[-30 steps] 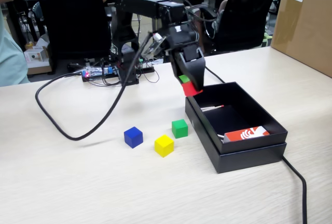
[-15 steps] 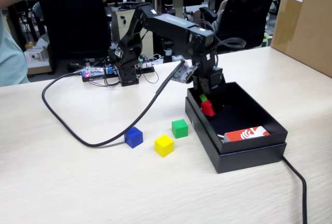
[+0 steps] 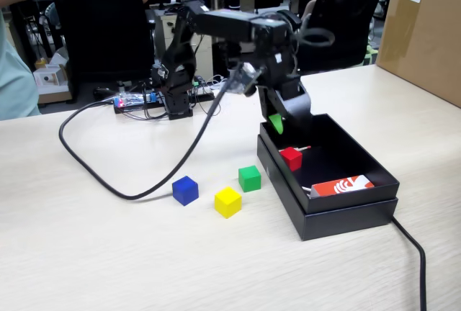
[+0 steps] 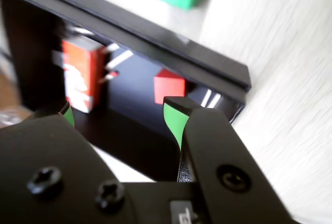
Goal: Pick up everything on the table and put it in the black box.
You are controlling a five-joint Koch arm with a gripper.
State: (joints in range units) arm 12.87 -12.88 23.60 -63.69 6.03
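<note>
Inside the black box [image 3: 338, 214], near its far left wall as the fixed view shows it, the red cube [image 3: 291, 158] lies on the box floor, free of the hand [image 3: 277, 125]. That hand hangs just above the box's far left corner with its green-tipped jaws spread apart and nothing between them; the wrist view shows the same gap, with the red cube [image 4: 169, 86] seen past the fingertips [image 4: 174, 117] on the dark floor of the box [image 4: 171, 42]. An orange-red card [image 3: 342, 185] with a white logo rests in the box toward its near end, well apart from the red cube. Outside the box, on the desk [image 3: 108, 253], the green cube [image 3: 250, 178] sits just beside the box's left wall, the yellow cube [image 3: 227, 201] a little nearer the camera and farther from the box, and the blue cube [image 3: 185, 190] farther left again. A black cable [image 3: 108, 181] loops across the desk well left of the box.
</note>
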